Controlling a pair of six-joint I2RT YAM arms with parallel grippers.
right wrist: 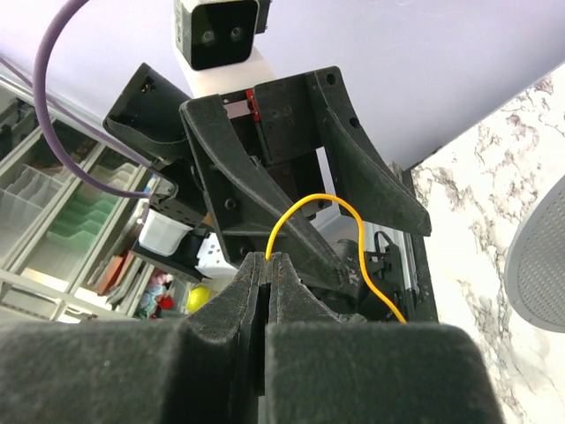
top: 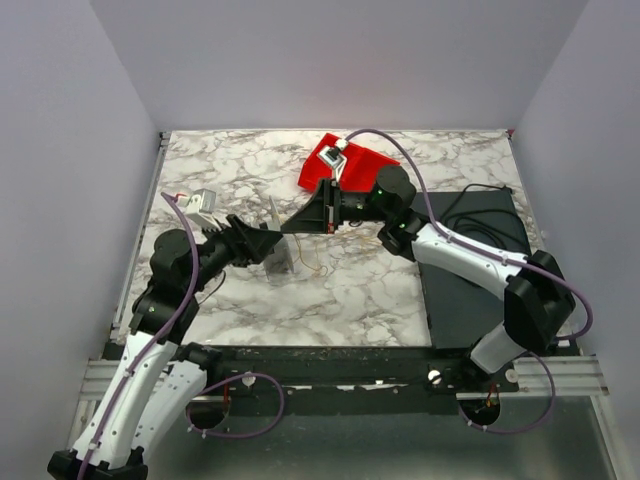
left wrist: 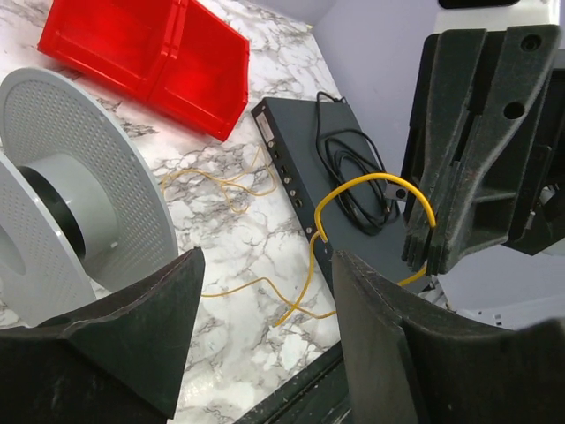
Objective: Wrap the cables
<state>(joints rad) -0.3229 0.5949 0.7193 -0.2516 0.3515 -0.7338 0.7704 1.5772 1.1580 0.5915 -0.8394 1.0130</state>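
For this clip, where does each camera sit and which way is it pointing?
Top view: overhead from behind, looking down on the marble table; left arm and right arm show, bases nearest.
Left wrist: on the left arm, looking through its open left claw at the spool, red bin and right claw.
Right wrist: on the right arm, looking along its shut fingers toward the left claw.
Shared: both wrist views show the yellow wire pinched by the right claw.

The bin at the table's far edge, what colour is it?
The bin is red, clearest from the left wrist.

glossy red plastic bin (left wrist: 150, 62), marbled table (top: 350, 290)
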